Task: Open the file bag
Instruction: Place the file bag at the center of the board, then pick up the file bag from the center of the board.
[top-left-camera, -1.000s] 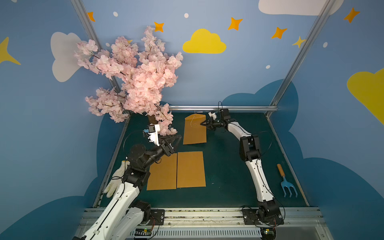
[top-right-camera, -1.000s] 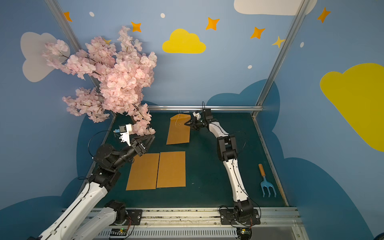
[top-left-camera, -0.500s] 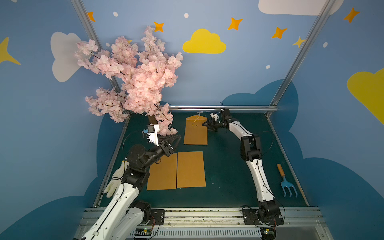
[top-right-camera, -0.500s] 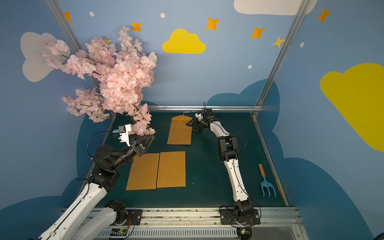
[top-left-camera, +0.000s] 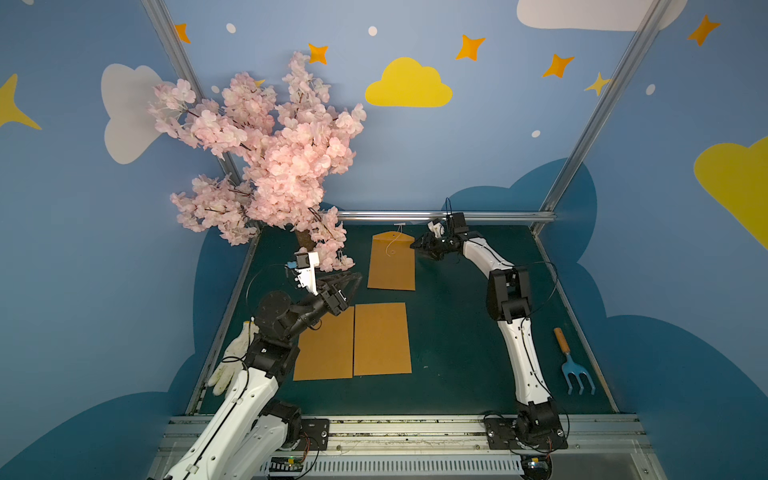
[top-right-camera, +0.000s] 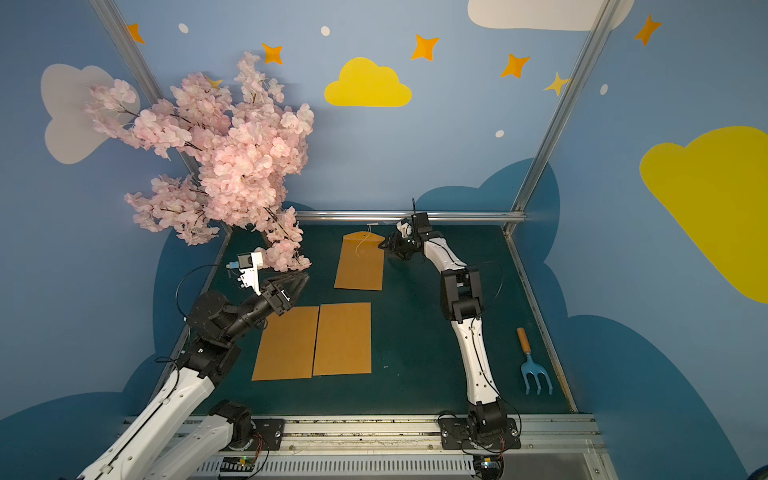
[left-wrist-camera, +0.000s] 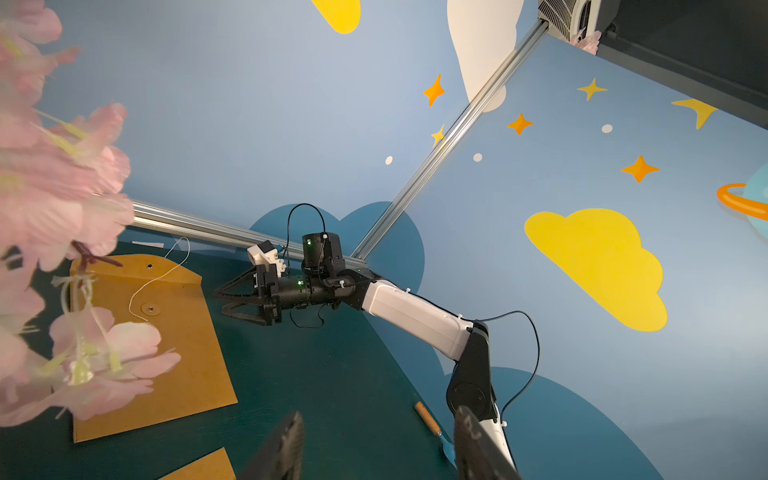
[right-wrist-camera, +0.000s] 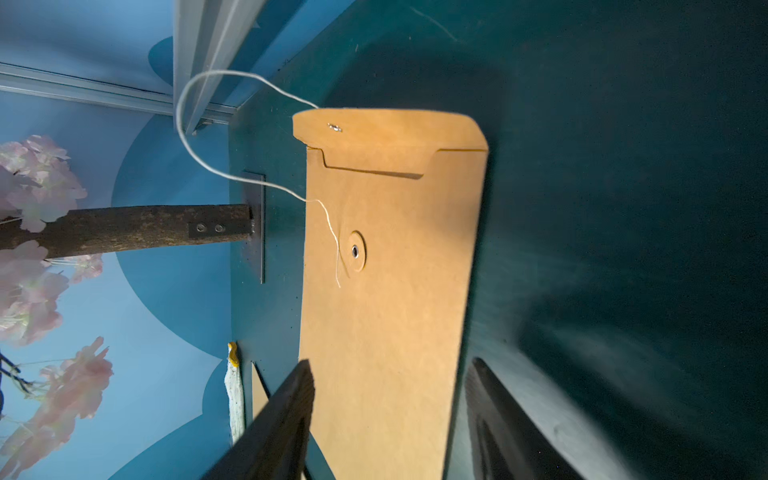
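The file bag (top-left-camera: 391, 266) (top-right-camera: 360, 264) is a brown kraft envelope lying flat at the back middle of the green table. Its flap (right-wrist-camera: 390, 129) is folded out toward the back wall, and the loose white string (right-wrist-camera: 199, 158) curls off it. My right gripper (top-left-camera: 417, 248) (top-right-camera: 384, 248) (left-wrist-camera: 220, 301) hangs just right of the bag's flap end, open and holding nothing. In its wrist view the bag (right-wrist-camera: 390, 270) shows beyond the spread jaws (right-wrist-camera: 390, 365). My left gripper (top-left-camera: 353, 277) (top-right-camera: 305, 276) (left-wrist-camera: 378, 440) hovers open left of the bag, empty.
Two plain brown envelopes (top-left-camera: 324, 345) (top-left-camera: 381, 338) lie side by side at the front middle. A pink blossom tree (top-left-camera: 270, 158) stands at the back left, overhanging the left arm. A blue garden fork (top-left-camera: 573, 365) lies at the right edge, a white glove (top-left-camera: 232, 361) at the left edge.
The right gripper's jaws have spread wider and it has shifted slightly back and right beside the flap. The left arm and the bag have not moved.
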